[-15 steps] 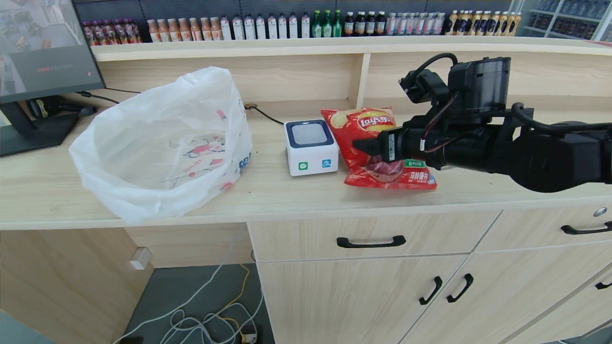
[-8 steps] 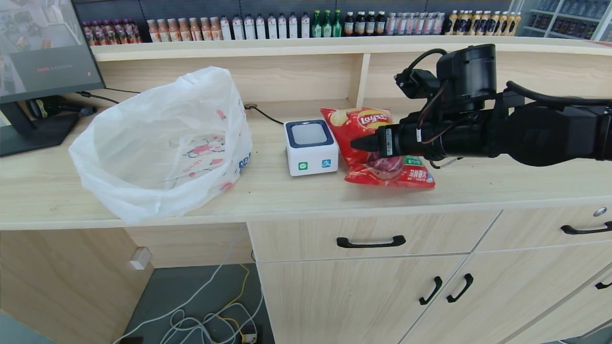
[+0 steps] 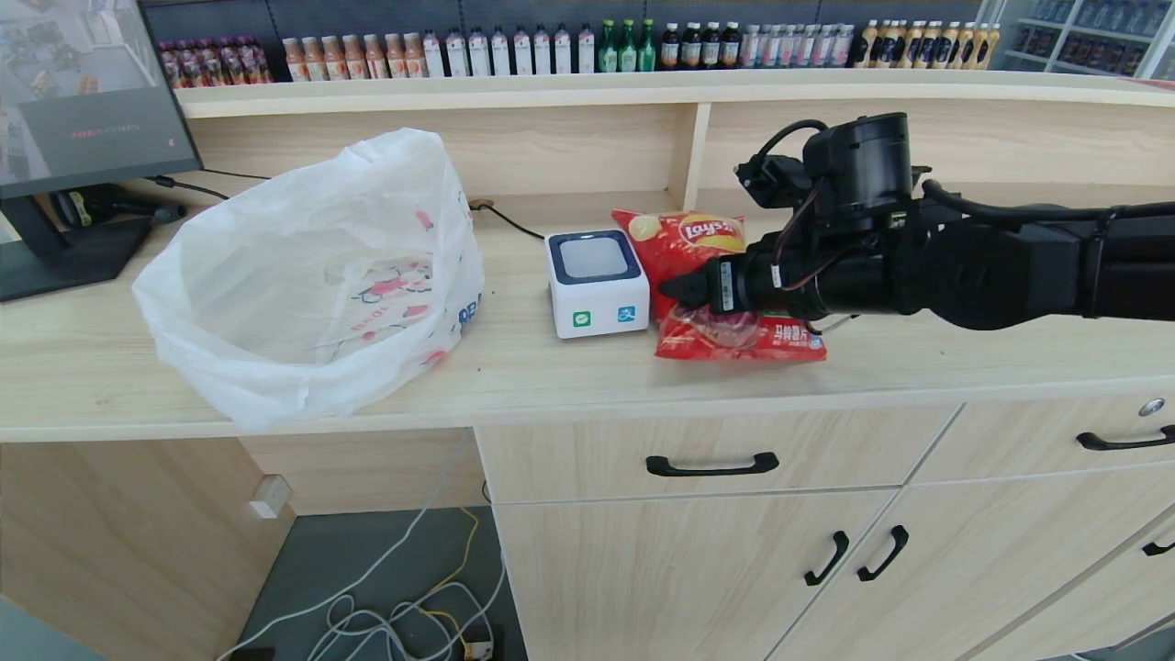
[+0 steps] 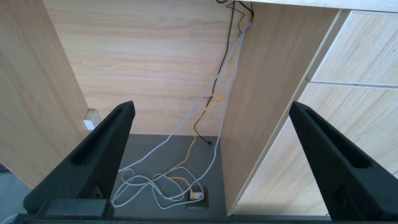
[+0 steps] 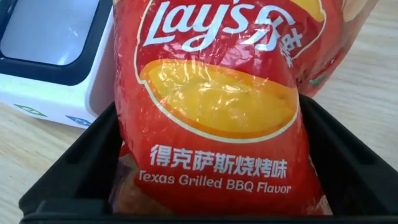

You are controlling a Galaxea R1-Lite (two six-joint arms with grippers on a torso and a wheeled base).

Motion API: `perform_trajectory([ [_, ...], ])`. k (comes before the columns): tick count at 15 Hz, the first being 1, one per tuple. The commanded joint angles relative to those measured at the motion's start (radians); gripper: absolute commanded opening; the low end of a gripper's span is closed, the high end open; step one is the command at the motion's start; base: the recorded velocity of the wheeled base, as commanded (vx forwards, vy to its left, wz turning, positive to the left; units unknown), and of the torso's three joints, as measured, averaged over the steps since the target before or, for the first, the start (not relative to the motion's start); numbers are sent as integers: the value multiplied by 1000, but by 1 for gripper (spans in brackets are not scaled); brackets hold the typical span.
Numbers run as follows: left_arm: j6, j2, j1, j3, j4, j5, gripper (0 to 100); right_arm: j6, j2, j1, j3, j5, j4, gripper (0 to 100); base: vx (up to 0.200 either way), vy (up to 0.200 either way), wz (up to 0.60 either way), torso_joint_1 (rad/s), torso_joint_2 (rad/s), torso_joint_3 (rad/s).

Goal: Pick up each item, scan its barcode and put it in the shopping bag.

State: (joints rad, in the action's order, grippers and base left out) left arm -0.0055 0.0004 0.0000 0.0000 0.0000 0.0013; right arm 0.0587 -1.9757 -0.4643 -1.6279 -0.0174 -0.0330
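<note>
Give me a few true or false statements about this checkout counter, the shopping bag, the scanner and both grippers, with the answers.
1. The shopping bag stands on the counter, to the robot's left of the scanner. True.
2. The red chip bag lies inside the shopping bag. False: it lies on the counter, just to the right of the scanner, partly on top of another red snack bag.
3. The right gripper has the chip bag between its fingers. True.
4. The left gripper is shut on an item. False: it is open and empty, below the counter, above the floor cables.
5. The scanner sits on the upper shelf among the bottles. False: it is on the counter.
</note>
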Motion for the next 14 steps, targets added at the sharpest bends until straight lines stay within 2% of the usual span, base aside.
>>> perform_trajectory([
  [1,-1,0,0,0,0,0,100,1,-8,-7,6,1,-2,100,0,0,0,0,0,0],
  [2,-1,0,0,0,0,0,100,3,-6,-7,11,1,-2,100,0,0,0,0,0,0],
  [3,-1,0,0,0,0,0,100,15,-5,-14,13,-1,1,0,0,0,0,0,0,0],
  [9,-1,0,0,0,0,0,100,64,21,-13,51,-7,12,0,0,0,0,0,0,0],
  [14,-1,0,0,0,0,-1,100,30,132,-17,123,-6,12,0,0,0,0,0,0,0],
])
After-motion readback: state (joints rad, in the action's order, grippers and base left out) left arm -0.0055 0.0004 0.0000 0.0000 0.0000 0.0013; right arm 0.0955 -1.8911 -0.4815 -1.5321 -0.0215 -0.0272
